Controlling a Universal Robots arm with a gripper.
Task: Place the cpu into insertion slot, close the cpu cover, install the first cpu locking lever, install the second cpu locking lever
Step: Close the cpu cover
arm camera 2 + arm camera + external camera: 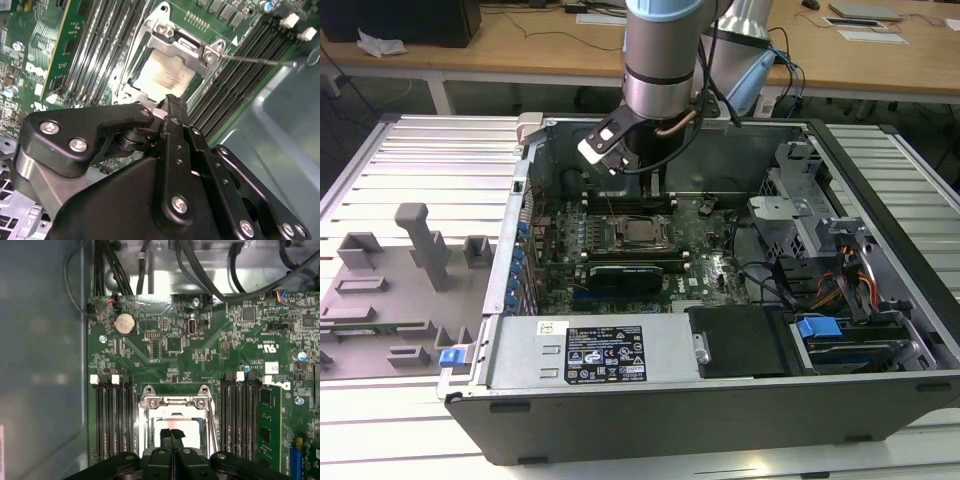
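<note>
Hovering above the cpu (165, 75), the gripper (172, 434) is holding its fingers together (nothing gripped). The cpu is sitting in the slot (129, 87) under the cover (186, 47); pressing on frame metal, never the cpu, is probably wisest.

"Where's the cpu (162, 75)?"

"It lies flat in its socket, pale silver-beige top up. In the exterior view that's about ten o'clock from the middle of the open case (720, 425)."

"And the cpu cover (186, 46)?"

"It's a thin silver frame, down flat around the cpu, whose top shows through its window."

"Any lever?"

"One thin wire lever (257, 61) juts out from a corner of the cover."
</note>
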